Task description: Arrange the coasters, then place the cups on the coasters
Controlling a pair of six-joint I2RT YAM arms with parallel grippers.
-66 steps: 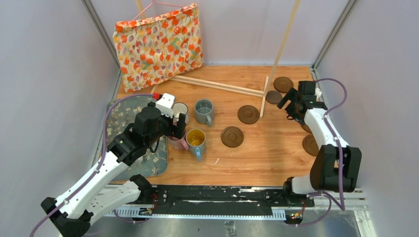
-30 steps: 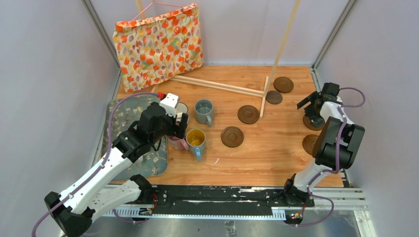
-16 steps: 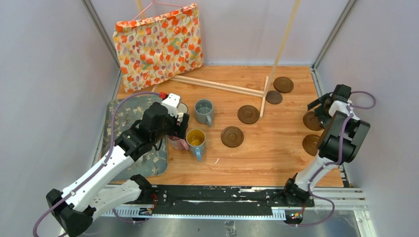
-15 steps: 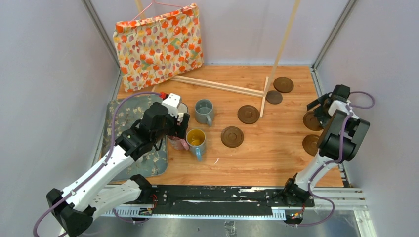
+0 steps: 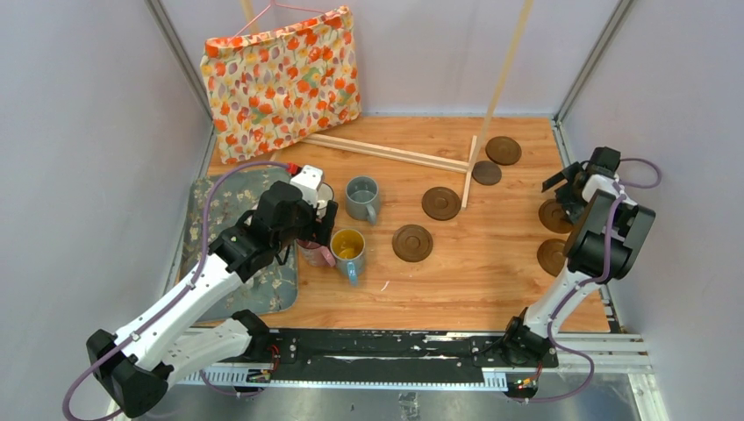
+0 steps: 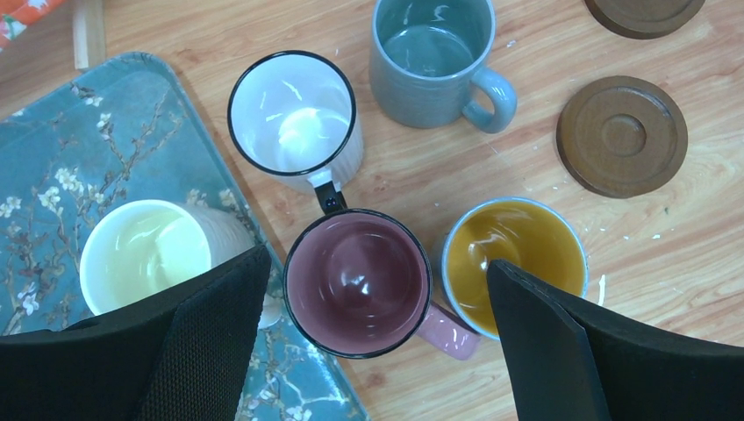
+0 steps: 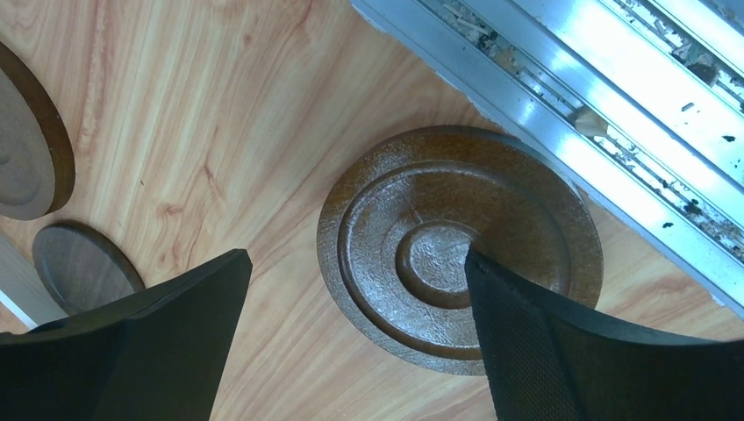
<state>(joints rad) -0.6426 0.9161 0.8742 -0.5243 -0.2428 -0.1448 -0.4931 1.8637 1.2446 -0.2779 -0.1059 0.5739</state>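
Several dark-brown coasters lie on the wooden table: one mid-table (image 5: 412,242), one behind it (image 5: 440,203), two at the back (image 5: 504,150), and two by the right edge (image 5: 551,256). My right gripper (image 7: 355,256) hangs open just above the grooved right-edge coaster (image 7: 412,237), touching nothing. The cups cluster at the left: pink (image 6: 358,282), blue with yellow inside (image 6: 513,263), white with a dark rim (image 6: 294,114), grey-blue (image 6: 432,48) and cream (image 6: 145,254). My left gripper (image 6: 377,263) is open above the pink cup, one finger on each side.
A teal floral mat (image 6: 70,140) lies under the cream cup at the left. A flowered cloth bag hangs at the back. Wooden slats (image 5: 386,151) lie at the back and one stands upright (image 5: 504,70). A metal rail (image 7: 570,105) borders the right-edge coaster.
The right arm has swung from the back slats out to the right edge and settled over the coaster there. The left arm has barely shifted above the cups.
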